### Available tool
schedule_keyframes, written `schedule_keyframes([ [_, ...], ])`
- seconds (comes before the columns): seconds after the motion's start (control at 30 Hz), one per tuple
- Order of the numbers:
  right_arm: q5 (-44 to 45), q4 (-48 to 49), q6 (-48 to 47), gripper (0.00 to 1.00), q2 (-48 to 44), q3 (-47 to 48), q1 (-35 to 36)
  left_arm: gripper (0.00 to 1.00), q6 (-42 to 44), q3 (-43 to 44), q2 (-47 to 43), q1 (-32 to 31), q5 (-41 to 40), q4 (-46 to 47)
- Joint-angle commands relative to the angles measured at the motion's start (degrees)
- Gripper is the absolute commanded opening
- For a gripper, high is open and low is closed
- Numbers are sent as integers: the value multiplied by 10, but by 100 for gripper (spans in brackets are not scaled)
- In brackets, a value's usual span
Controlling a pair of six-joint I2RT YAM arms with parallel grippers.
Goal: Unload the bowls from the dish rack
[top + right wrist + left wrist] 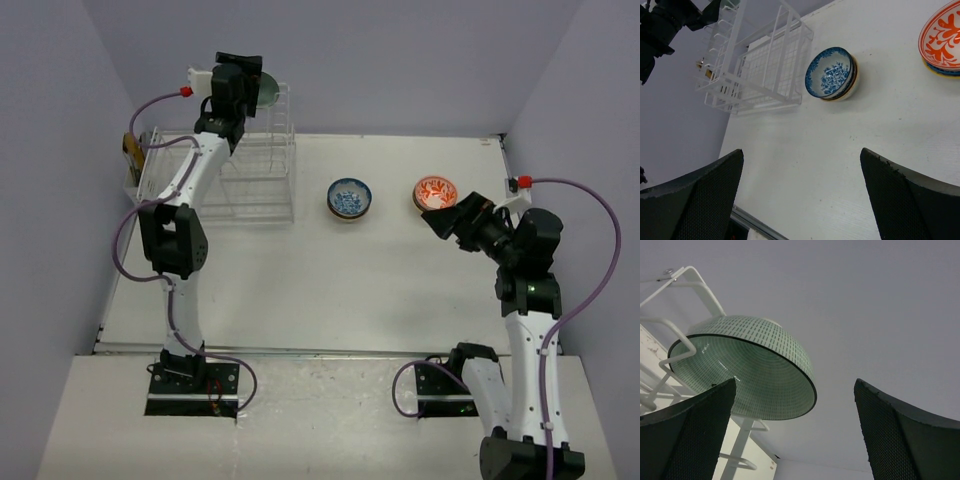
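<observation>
The white wire dish rack (250, 175) stands at the far left of the table. A green patterned bowl (269, 92) sits on edge at the top of its slotted tower. My left gripper (243, 72) is open right beside that bowl. In the left wrist view the green bowl (750, 370) rests in the rack's wires (700, 287), just ahead of my open left gripper (795, 387) and not between the fingers. A blue bowl (349, 198) and an orange bowl (436, 192) stand on the table. My right gripper (446, 222) is open and empty near the orange bowl.
A small golden-brown object (131, 150) hangs at the rack's left end. In the right wrist view the rack (757, 65), the blue bowl (832, 74) and the orange bowl (942, 40) lie beyond my open right gripper (801, 152). Grey walls close in the table.
</observation>
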Motion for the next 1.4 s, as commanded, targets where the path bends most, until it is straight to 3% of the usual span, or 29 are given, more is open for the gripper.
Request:
schedule_keyframes([
  [0.0,-1,33,-4,99,-7,-8,-2,100,-2,40,15,6,-27,33],
  [0.13,-2,37,-1,99,-8,-13,-1,90,-7,54,32,6,-27,37],
  [0.17,-3,39,1,99,-10,-13,-2,79,-10,53,34,6,-26,42],
  [0.3,4,41,0,99,-18,-15,-2,57,-8,43,36,6,-31,57],
  [0.47,4,44,0,99,-25,-16,-2,14,-5,27,29,5,-40,66],
  [0.5,4,44,0,99,-25,-16,-2,14,-3,23,25,5,-42,85],
  [0.53,2,43,0,99,-25,-16,-1,0,0,18,21,5,-43,97],
  [0.97,0,43,2,99,-26,-10,-1,0,27,-49,-44,2,-17,216],
  [1.13,1,43,2,99,-28,-8,-1,0,65,-96,-93,-4,-16,300],
  [1.37,-8,42,4,99,-35,-6,-2,0,123,-106,-128,-15,-7,345],
])
